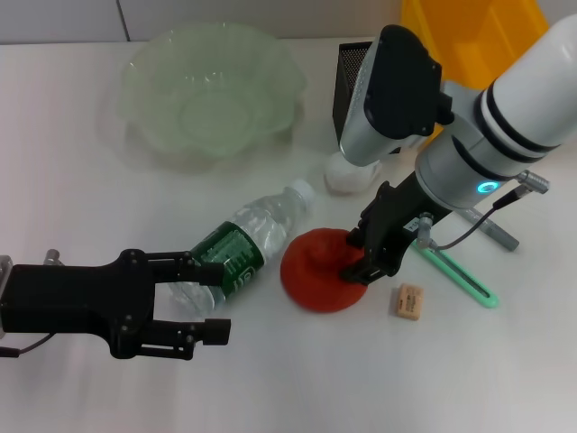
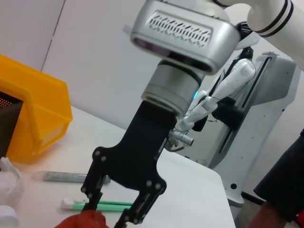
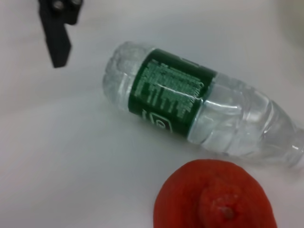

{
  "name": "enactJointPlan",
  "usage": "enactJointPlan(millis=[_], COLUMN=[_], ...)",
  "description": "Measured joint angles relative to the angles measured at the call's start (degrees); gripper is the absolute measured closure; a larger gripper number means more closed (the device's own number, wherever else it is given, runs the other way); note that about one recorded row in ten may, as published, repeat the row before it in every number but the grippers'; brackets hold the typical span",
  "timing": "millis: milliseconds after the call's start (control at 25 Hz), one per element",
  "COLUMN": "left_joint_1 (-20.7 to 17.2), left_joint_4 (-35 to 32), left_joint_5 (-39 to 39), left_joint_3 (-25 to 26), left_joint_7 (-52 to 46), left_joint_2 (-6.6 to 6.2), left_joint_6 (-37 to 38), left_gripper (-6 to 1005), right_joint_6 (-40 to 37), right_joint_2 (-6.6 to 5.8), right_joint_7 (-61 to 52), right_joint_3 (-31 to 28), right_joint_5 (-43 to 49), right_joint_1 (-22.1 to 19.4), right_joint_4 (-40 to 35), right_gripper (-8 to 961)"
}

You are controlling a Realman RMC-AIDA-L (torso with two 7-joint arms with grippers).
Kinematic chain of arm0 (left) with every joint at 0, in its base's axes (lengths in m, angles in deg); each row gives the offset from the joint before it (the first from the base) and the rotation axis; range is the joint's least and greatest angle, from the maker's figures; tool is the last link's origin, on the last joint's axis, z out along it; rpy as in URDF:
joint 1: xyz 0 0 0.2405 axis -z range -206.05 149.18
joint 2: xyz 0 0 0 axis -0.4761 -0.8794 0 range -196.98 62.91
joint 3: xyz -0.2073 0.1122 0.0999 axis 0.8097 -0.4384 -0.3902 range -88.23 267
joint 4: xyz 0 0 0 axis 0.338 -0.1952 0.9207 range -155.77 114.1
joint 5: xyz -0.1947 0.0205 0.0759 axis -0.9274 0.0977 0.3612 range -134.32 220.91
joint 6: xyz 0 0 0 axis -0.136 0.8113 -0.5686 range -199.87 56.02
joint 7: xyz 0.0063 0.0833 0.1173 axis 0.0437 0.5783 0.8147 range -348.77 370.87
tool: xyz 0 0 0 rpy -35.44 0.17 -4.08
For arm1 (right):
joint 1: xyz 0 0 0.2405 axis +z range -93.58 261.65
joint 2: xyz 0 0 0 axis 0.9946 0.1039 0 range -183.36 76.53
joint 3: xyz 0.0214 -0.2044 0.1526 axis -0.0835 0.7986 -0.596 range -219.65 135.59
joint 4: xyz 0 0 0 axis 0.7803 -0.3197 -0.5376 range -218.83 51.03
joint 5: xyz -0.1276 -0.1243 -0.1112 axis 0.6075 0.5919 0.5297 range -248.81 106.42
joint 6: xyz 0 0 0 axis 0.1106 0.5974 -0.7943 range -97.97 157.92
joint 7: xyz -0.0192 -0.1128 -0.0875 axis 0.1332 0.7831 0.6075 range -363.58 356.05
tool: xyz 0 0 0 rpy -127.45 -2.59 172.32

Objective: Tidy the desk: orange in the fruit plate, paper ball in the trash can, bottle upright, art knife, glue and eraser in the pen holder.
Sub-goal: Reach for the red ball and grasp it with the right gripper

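Note:
The orange [image 1: 315, 269] lies mid-table and fills the near part of the right wrist view [image 3: 213, 197]. My right gripper [image 1: 365, 255] is open, its fingers [image 2: 92, 197] astride the orange's right side. The clear bottle [image 1: 248, 244] with a green label lies on its side left of the orange [image 3: 190, 104]. My left gripper [image 1: 206, 302] is open at the bottle's base, apart from it. The eraser [image 1: 408, 300], the green art knife [image 1: 455, 275] and the grey glue stick [image 1: 491, 230] lie on the right. The white paper ball [image 1: 347, 176] sits before the black pen holder [image 1: 347, 81].
The green fruit plate [image 1: 207, 90] stands at the back left. The yellow trash can [image 1: 478, 36] stands at the back right, behind the right arm. The art knife [image 2: 102, 204] and glue stick [image 2: 61, 176] also show in the left wrist view.

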Motion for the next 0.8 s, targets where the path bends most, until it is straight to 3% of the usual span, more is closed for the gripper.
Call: enactJointPlan(millis=[240, 440, 640, 800], left_joint_1=[0.00, -0.05, -0.16, -0.07], left_joint_4=[0.00, 0.00, 0.00, 0.00], left_joint_5=[-0.01, -0.01, -0.01, 0.00], left_joint_3=[0.00, 0.04, 0.09, 0.09], left_joint_7=[0.03, 0.03, 0.03, -0.04], left_joint_2=[0.00, -0.03, -0.06, -0.09], left_joint_6=[-0.03, -0.09, -0.12, -0.16], left_gripper=[212, 212, 212, 212], right_joint_6=[1.97, 1.41, 0.19, -3.27], right_joint_2=[0.00, -0.10, -0.18, -0.28], right_joint_7=[0.94, 1.63, 2.11, 2.12], right_joint_3=[0.92, 1.03, 0.99, -0.28], right_joint_5=[-0.72, -1.33, -1.28, -1.28], right_joint_1=[1.92, 2.25, 2.63, 3.20], right_joint_4=[4.09, 4.09, 4.16, 3.11], right_gripper=[482, 751, 889, 907])
